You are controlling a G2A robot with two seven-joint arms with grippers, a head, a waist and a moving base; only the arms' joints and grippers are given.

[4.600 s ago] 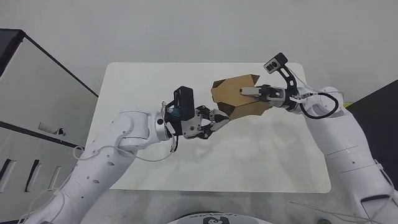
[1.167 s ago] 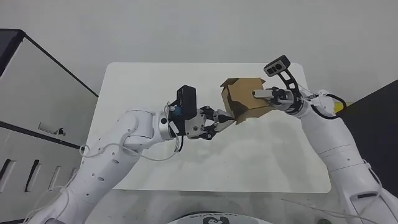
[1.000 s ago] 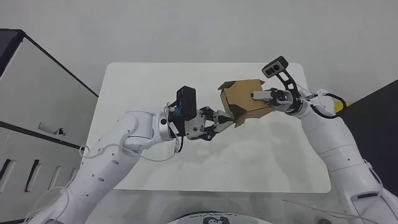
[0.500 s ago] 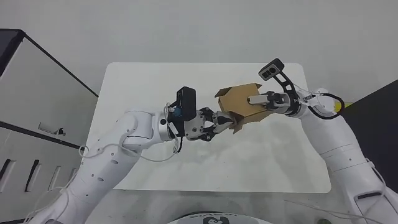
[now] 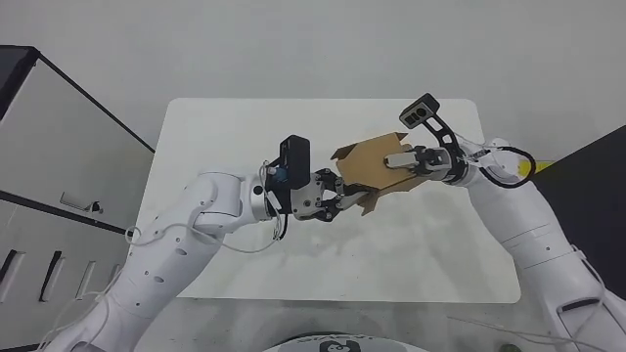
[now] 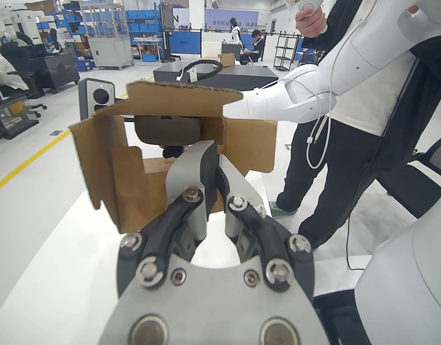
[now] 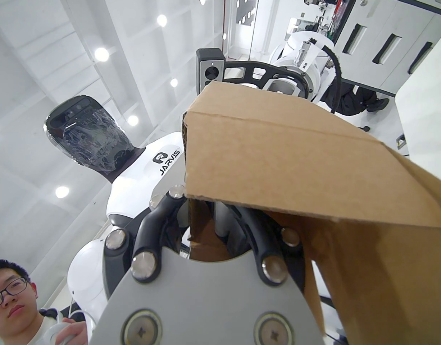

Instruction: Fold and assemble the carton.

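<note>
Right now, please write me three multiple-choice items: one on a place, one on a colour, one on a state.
1. Where is the carton? A: on the floor. B: between the left end effector and the right end effector, over the table. C: inside a drawer.
2. The carton's colour? A: brown. B: blue. C: white.
3. The left end effector is: A: open. B: shut on a cup. C: shut on a carton flap.
1 B: the top view shows it between both arms. 2 A: plain brown cardboard. 3 C: it pinches a flap in the left wrist view.
</note>
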